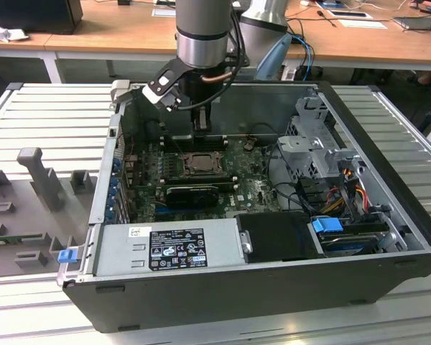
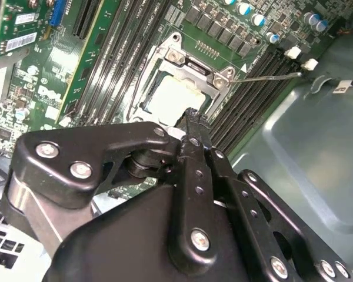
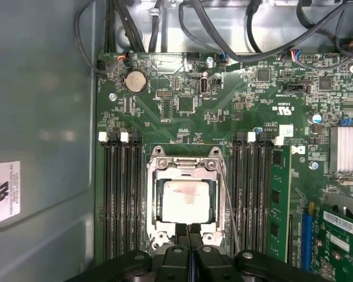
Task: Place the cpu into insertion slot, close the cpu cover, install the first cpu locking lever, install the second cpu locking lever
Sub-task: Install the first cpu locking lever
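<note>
My gripper (image 3: 189,231), fingers pressed together, empty, hangs at cpu cover (image 3: 185,167) edge. Risk: tips skid off thin locking lever (image 2: 267,76), scrape cpu (image 3: 184,200).

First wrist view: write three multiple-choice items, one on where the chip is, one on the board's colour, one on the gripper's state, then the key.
1. The chip lies: A) in the socket B) on a plate C) in a hand
2. The circuit board is: A) red B) green C) blue
3. The gripper is: A) wide open B) shut C) clamped on the chip
Key: A, its pale face shows through the cover frame; B, green surrounds the socket; B, the fingers meet.
</note>
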